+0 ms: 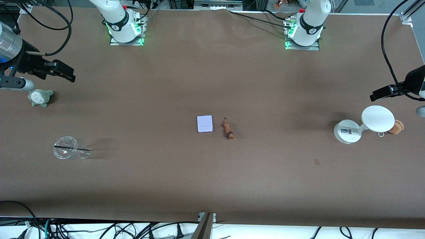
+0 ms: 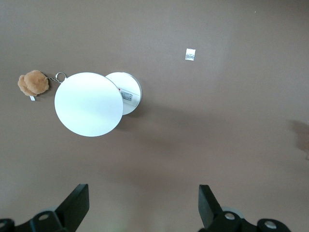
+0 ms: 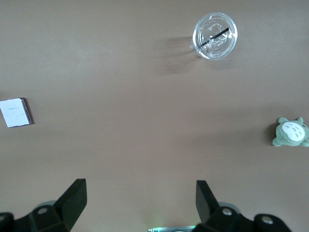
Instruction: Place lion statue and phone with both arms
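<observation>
The phone [image 1: 204,123] and the lion statue [image 1: 228,129] lie side by side in the middle of the counter [image 1: 212,179], close but not touching, the phone toward the right arm's end and the lion toward the left arm's end. Both sit well apart from either set of fingers.

The right gripper [image 1: 61,71] hangs over its own end of the counter, above a grey-green plush toy [image 1: 40,98], fingers spread wide and holding nothing. In the right wrist view the phone [image 3: 15,112] shows off to one side of the fingers, so that arm looks the better placed for it. The left gripper [image 1: 382,93] hangs over its end, above a white two-disc stand [image 1: 363,124], fingers likewise apart and empty. The lion would fall to it.

The phone is a flat, smooth, pale lavender rectangle with rounded corners, its long axis running toward the front camera. The lion is a small, slim brown figurine with a darker band and a thin tail, its long axis roughly parallel to the phone's.

A clear plastic cup [image 1: 69,152] stands upright, and a small orange-brown plush bear [image 1: 396,127] sits beside the stand.
</observation>
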`<state>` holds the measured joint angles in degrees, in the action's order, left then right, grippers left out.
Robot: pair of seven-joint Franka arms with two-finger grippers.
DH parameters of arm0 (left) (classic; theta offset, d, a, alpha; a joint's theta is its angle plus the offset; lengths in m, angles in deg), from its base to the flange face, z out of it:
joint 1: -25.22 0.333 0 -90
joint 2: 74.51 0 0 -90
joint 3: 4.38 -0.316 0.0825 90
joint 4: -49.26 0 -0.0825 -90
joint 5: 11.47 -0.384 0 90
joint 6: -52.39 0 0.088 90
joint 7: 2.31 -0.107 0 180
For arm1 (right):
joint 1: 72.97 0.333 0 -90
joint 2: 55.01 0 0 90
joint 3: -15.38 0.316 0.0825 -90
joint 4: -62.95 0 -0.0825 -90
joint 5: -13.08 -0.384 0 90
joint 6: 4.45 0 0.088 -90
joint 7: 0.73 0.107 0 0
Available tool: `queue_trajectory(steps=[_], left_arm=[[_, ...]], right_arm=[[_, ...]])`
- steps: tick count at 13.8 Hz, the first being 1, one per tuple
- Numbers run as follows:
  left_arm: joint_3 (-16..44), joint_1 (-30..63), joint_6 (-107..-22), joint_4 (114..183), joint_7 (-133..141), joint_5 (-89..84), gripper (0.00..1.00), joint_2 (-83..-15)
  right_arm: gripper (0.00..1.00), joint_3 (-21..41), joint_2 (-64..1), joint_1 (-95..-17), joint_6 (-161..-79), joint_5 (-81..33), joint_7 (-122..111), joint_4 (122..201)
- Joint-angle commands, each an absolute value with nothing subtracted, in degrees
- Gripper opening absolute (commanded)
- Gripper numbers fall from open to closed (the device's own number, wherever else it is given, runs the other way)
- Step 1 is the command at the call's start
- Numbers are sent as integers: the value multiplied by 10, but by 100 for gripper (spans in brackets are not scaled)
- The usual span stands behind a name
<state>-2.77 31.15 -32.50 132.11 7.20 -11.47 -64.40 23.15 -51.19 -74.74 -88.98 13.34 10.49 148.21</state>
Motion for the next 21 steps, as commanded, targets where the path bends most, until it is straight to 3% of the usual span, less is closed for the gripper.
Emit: queue_trajectory(steps=[1, 21], left_arm=[[-27, 316, -316, 1313, 58, -105, 100, -643], [-21, 303, -319, 1313, 80, -70, 100, -629]], right_arm=[[100, 239, -507, -754, -887, 141, 102, 1468], [100, 239, -507, -753, -887, 141, 102, 1468]])
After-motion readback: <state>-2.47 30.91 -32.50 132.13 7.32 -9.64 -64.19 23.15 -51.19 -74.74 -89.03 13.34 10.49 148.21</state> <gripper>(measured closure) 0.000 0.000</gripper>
